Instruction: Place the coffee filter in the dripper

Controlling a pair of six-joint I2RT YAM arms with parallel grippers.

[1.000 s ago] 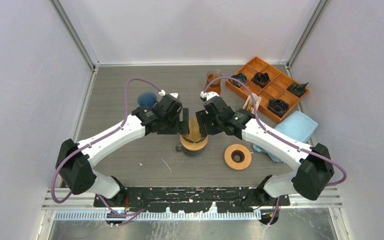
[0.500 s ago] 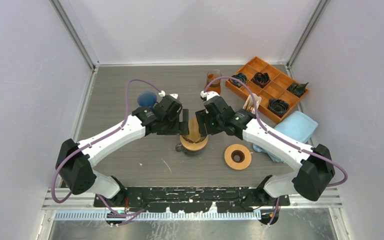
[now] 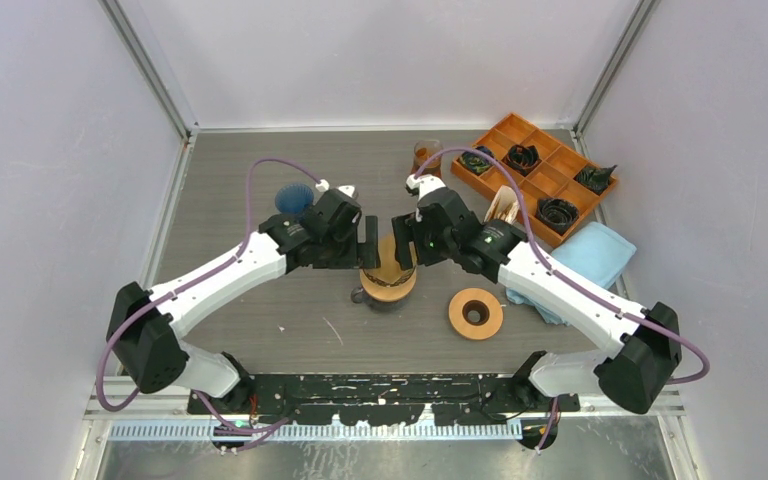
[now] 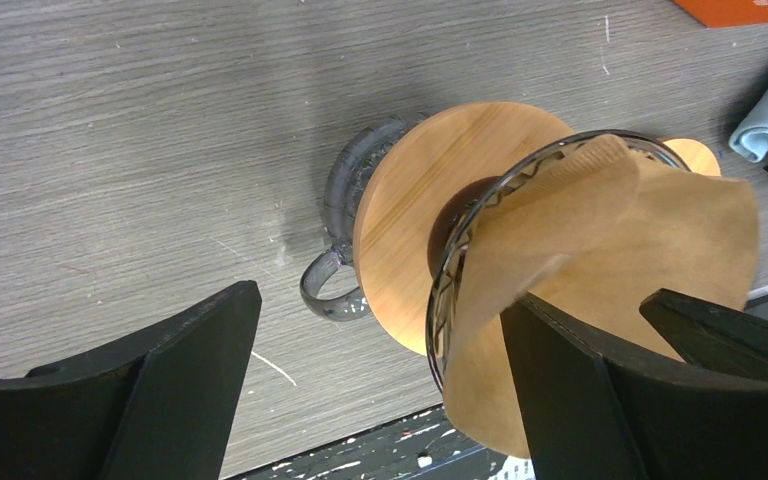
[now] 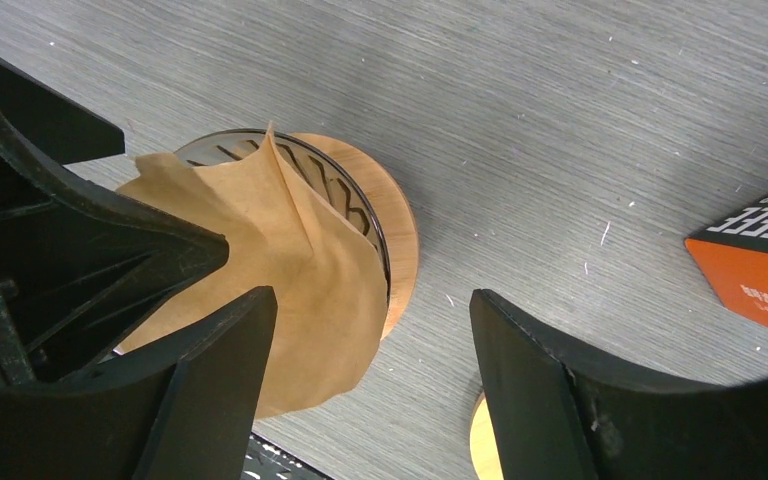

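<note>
Dripper [image 4: 410, 200]: clear ribbed cone in a round wooden collar, upright, about mid-table [image 3: 240, 180], slightly toward the near edge. Coffee filter [image 4: 650, 230]: brown paper cone, creased, half-opened, sitting loosely in the dripper's mouth, top edge well above the rim.

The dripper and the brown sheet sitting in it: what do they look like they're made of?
The coffee filter looks like unbleached paper: matte tan, thin, creased into a fold. The dripper has a flat collar that looks like wood, pale with straight grain lines. Its cone rim is dark, see-through and ribbed: glass or plastic, I cannot tell which.
</note>
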